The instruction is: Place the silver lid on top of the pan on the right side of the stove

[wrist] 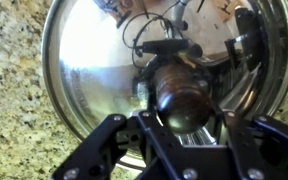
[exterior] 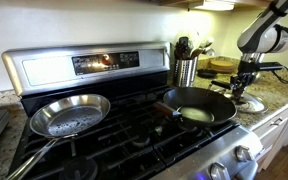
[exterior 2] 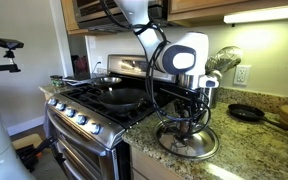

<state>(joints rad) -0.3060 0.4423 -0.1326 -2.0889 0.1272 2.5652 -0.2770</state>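
The silver lid (wrist: 94, 60) lies flat on the granite counter beside the stove, and shows in both exterior views (exterior: 250, 103) (exterior 2: 189, 145). My gripper (wrist: 184, 115) stands straight over it, with its fingers part open on either side of the lid's dark knob (wrist: 184, 92). The gripper also shows in both exterior views (exterior: 246, 88) (exterior 2: 191, 118). The black pan (exterior: 196, 105) (exterior 2: 119, 97) sits uncovered on the right side of the stove (exterior: 114, 140), a little away from the lid.
A shiny steel frying pan (exterior: 69, 113) sits on the stove's left burners. A utensil holder (exterior: 186, 68) and a tan wooden disc (exterior: 222, 65) stand at the back of the counter. A small dark skillet (exterior 2: 246, 112) lies on the counter beyond the lid.
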